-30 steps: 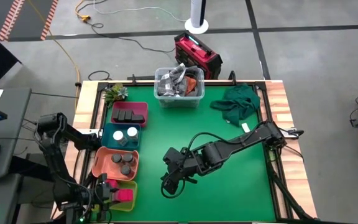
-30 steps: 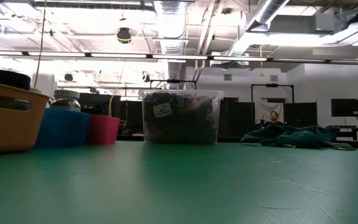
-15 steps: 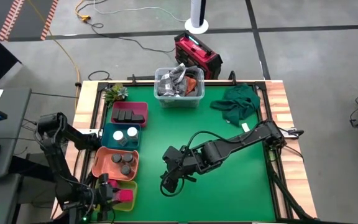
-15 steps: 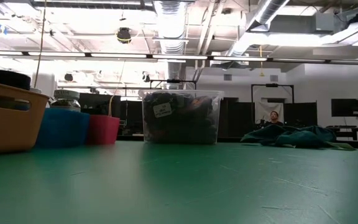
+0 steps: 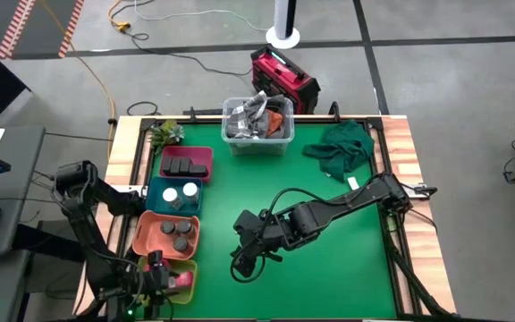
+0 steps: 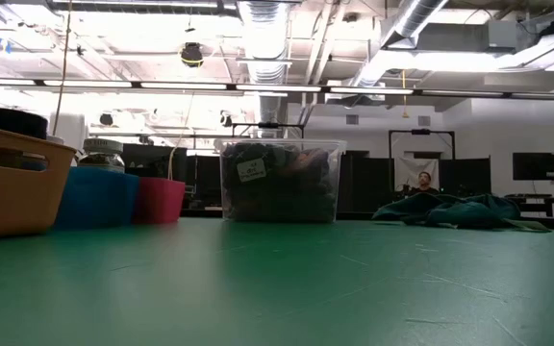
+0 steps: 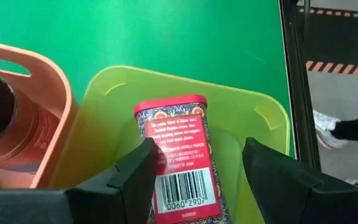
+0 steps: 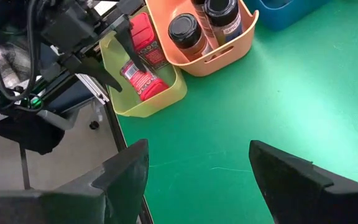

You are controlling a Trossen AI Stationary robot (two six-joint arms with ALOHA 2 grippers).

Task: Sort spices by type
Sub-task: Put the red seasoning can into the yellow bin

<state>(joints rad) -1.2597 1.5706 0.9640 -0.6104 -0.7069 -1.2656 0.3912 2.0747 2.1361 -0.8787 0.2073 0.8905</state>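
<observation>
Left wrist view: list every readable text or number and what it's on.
"0060 2907": under the barcode on the red spice box lying in the yellow-green tray.
Small white print on that box's red panel: "PRODUCT OF SPAIN"; most of the rest is too small to read.
Label on the jar in the orange tray: blurred, unreadable.

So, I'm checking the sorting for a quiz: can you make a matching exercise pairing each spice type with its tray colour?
Spices:
1. black rectangular boxes
2. white-topped round jars
3. dark grey round jars
4. pink-red rectangular box

Trays:
A. yellow-green tray
B. orange tray
C. magenta tray
D. teal tray

Pairs: 1-C, 2-D, 3-B, 4-A
</observation>
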